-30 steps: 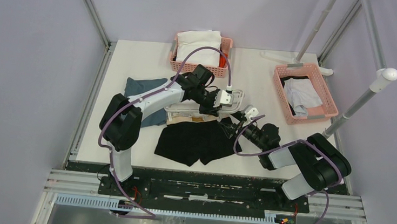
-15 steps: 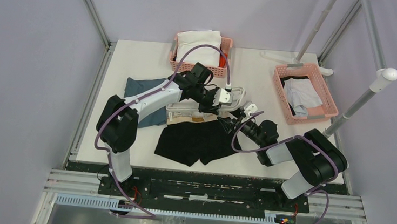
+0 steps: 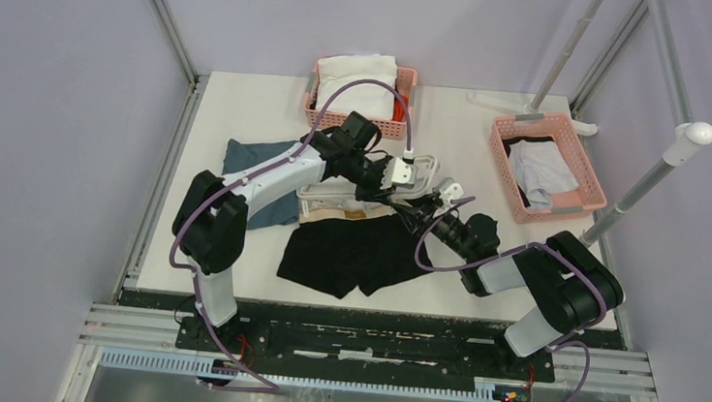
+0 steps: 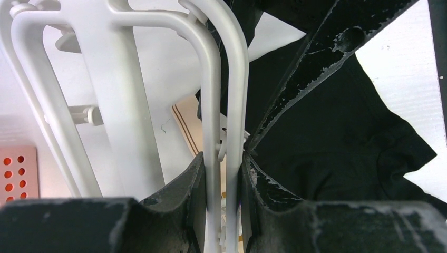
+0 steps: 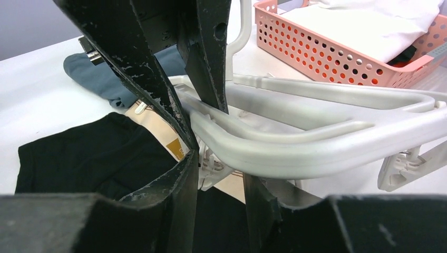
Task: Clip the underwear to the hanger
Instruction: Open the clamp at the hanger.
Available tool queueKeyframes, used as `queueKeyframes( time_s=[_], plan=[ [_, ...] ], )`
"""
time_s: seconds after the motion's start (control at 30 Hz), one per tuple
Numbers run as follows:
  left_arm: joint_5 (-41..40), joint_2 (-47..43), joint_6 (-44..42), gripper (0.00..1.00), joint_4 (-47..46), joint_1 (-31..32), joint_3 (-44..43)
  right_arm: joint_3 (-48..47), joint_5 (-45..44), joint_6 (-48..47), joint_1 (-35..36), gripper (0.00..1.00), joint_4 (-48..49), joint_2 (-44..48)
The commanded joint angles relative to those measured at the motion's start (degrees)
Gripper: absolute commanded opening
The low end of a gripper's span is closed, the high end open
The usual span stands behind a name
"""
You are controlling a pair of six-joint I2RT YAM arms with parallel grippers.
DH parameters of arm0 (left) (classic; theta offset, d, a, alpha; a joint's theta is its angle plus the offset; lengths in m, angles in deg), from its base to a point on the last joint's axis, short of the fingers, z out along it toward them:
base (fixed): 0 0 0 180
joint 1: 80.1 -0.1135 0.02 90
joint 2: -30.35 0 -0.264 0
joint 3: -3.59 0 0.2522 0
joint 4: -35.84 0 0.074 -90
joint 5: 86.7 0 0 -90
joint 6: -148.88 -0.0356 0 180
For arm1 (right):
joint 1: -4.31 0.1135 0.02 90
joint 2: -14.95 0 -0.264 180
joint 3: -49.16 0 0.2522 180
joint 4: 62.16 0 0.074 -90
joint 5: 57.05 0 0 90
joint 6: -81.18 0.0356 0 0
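Observation:
The underwear (image 3: 347, 254), black with a beige waistband (image 5: 158, 132), lies flat at the table's front middle. Just behind it the white hanger (image 3: 333, 197) is held up over the table. My left gripper (image 4: 223, 168) is shut on two of the hanger's rails (image 4: 234, 79), which pass upright between its fingers. My right gripper (image 5: 221, 176) reaches in from the right, under the raised rail (image 5: 316, 147). A small white clip (image 5: 213, 163) hangs between its jaws against the left finger. A gap remains on the other side, with the underwear (image 5: 79, 158) showing below.
A pink basket (image 3: 313, 118) of white cloth stands at the back middle, and another (image 3: 593, 173) at the right. A folded blue-grey cloth (image 3: 258, 168) lies left of the hanger. A slanted metal pole (image 3: 645, 183) with a white knob rises at the right edge.
My right gripper has moved slightly toward the back, and its jaws have narrowed around the clip. The left gripper has kept its hold on the hanger, shifting only slightly.

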Motion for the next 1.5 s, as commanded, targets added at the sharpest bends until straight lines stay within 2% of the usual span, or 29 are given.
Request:
queueKeyframes(
  time_s=[0.0, 0.2, 0.4, 0.67, 0.8, 0.87, 1.0, 1.2, 1.3, 1.47],
  plan=[
    [2.8, -4.1, -3.3, 0.03, -2.7, 0.2, -1.4, -2.3, 0.0, 2.2, 0.1, 0.4, 3.6, 0.0],
    [3.0, -4.0, -3.2, 0.03, -2.8, 0.1, -1.4, -2.9, -0.2, 3.6, 0.1, 0.32, 3.7, -0.6],
    [2.5, -4.0, -2.8, 0.03, -3.1, 0.1, -1.3, -3.0, -1.1, 3.6, 0.1, 0.17, 2.2, 0.3],
    [2.5, -4.0, -1.7, 0.04, -3.9, 0.1, -1.3, -3.3, -1.0, -0.7, 0.1, 0.01, -9.5, 6.5],
    [2.5, -3.8, -1.4, 0.06, -4.1, 0.1, -1.6, -3.0, -1.4, -2.0, 0.1, 0.0, -12.3, 9.1],
    [2.5, -3.7, -1.1, 0.12, -4.1, 0.1, -1.6, -3.0, -1.4, -2.5, 0.1, 0.0, -13.7, 10.3],
    [2.4, -3.8, -0.8, 0.34, -4.3, 0.1, -1.5, -3.3, -1.3, -3.3, 0.1, 0.0, -16.2, 12.2],
    [0.7, -4.3, -0.9, 0.51, -5.1, 0.1, -0.1, -3.7, -1.3, -4.3, 0.1, 0.0, -18.8, 14.0],
    [-0.2, -4.8, -1.2, 0.56, -5.5, 0.1, 0.6, -3.8, -1.3, -4.7, 0.0, 0.0, -19.6, 14.4],
    [-0.9, -4.5, -1.4, 0.58, -5.5, 0.1, 1.4, -4.0, -1.4, -5.2, 0.1, 0.0, -20.0, 14.4]
  ],
)
